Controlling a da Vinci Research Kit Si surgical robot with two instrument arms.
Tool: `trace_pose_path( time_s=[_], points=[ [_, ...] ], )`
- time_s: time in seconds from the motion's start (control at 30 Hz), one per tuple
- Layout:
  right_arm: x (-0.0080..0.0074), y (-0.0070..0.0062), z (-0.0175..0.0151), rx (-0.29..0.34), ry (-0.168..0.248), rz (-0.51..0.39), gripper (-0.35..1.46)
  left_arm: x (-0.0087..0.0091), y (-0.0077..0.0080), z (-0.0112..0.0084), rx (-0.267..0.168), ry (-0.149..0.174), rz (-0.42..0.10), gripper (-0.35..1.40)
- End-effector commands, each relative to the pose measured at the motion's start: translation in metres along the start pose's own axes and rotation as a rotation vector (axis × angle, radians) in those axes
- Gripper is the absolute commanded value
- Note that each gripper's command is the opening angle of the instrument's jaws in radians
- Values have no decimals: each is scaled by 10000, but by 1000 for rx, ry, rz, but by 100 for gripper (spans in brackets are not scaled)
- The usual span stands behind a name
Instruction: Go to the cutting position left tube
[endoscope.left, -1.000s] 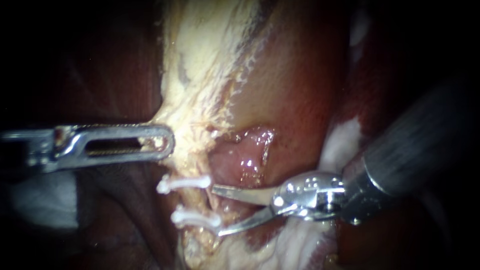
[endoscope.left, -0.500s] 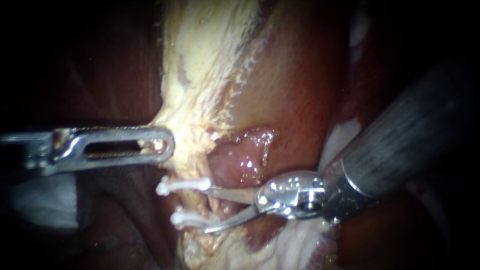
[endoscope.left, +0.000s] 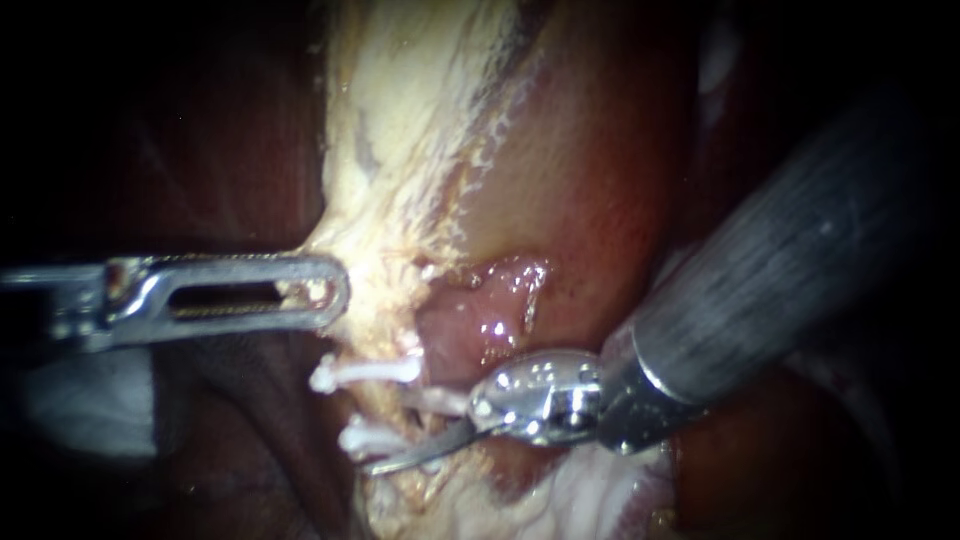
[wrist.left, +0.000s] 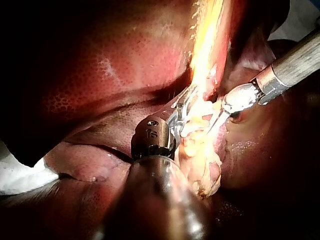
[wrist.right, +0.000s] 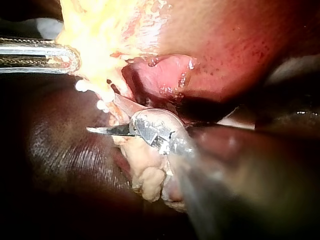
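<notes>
A pale tube (endoscope.left: 392, 410) runs down from the gallbladder (endoscope.left: 560, 200) and carries two white clips, an upper clip (endoscope.left: 365, 372) and a lower clip (endoscope.left: 362, 438). My right instrument (endoscope.left: 388, 430) comes in from the upper right with two thin curved blades standing open. The upper blade lies between the clips, against the tube. The lower blade passes by the lower clip. The right wrist view shows these blades (wrist.right: 107, 117) open beside the clips. My left instrument (endoscope.left: 305, 290) holds long slotted jaws shut on pale fatty tissue (endoscope.left: 380, 270) above the clips; it is also in its wrist view (wrist.left: 182, 112).
Dark liver (endoscope.left: 230, 150) lies to the left of the pale strip. A glistening pink raw patch (endoscope.left: 490, 310) sits just above the right instrument's wrist. White gauze (endoscope.left: 80, 400) lies under the left shaft and pale, glistening folded tissue under the right instrument.
My right instrument has moved left, its open blades advancing from beside the clips to the tube between and around them. The left instrument and its held tissue have stayed still.
</notes>
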Motion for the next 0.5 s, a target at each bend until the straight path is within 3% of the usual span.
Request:
trace_pose_path(
  time_s=[0.03,0.5],
  points=[
    [0,0,1,6,3,-3,143,0,0,0,0,0,0,-35],
    [4,0,16,56,32,-31,143,0,0,1,0,0,0,-35]
  ],
)
